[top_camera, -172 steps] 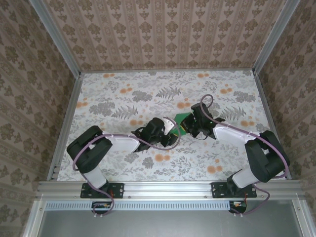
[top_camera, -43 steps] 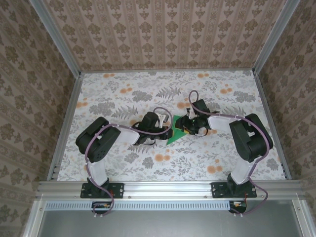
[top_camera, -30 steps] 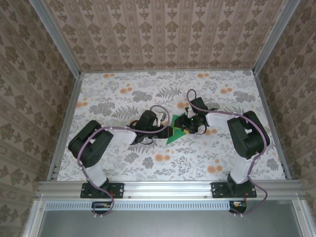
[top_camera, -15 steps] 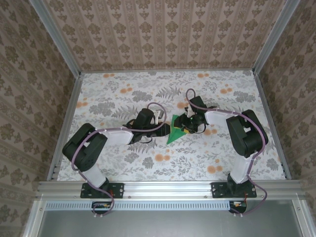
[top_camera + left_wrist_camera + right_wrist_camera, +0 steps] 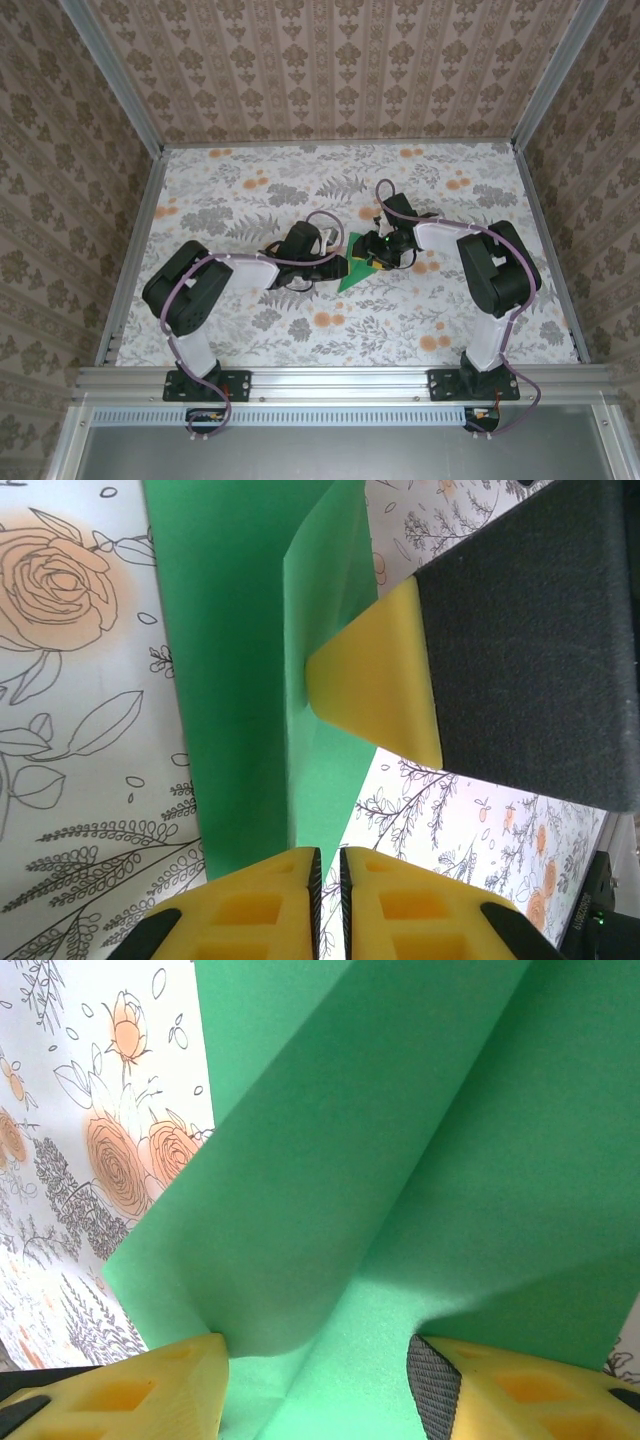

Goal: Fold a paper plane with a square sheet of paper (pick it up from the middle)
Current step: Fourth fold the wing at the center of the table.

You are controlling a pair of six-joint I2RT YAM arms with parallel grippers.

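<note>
The square sheet of paper (image 5: 349, 276) is bright green and lies mid-table, folded into a narrow wedge with its point toward me. My right gripper (image 5: 381, 250) stands open over its far end, and the paper (image 5: 400, 1160) bulges up in a soft fold between the yellow fingers (image 5: 185, 1385). My left gripper (image 5: 333, 266) is at the sheet's left edge. Its jaws (image 5: 330, 900) are shut to a thin slit, with the paper's pointed corner (image 5: 310, 810) showing just beyond them. One right fingertip (image 5: 375, 675) presses on a raised flap.
The floral tabletop (image 5: 250, 200) is ringed by patterned walls and an aluminium frame (image 5: 340, 380) along the near edge. Both arms reach inward and meet at the paper, and the right arm's elbow (image 5: 500, 270) rises on the right.
My left jaws have closed from partly open to a thin slit, and the left gripper has turned almost in place by the paper's edge. The right gripper has stayed on the paper.
</note>
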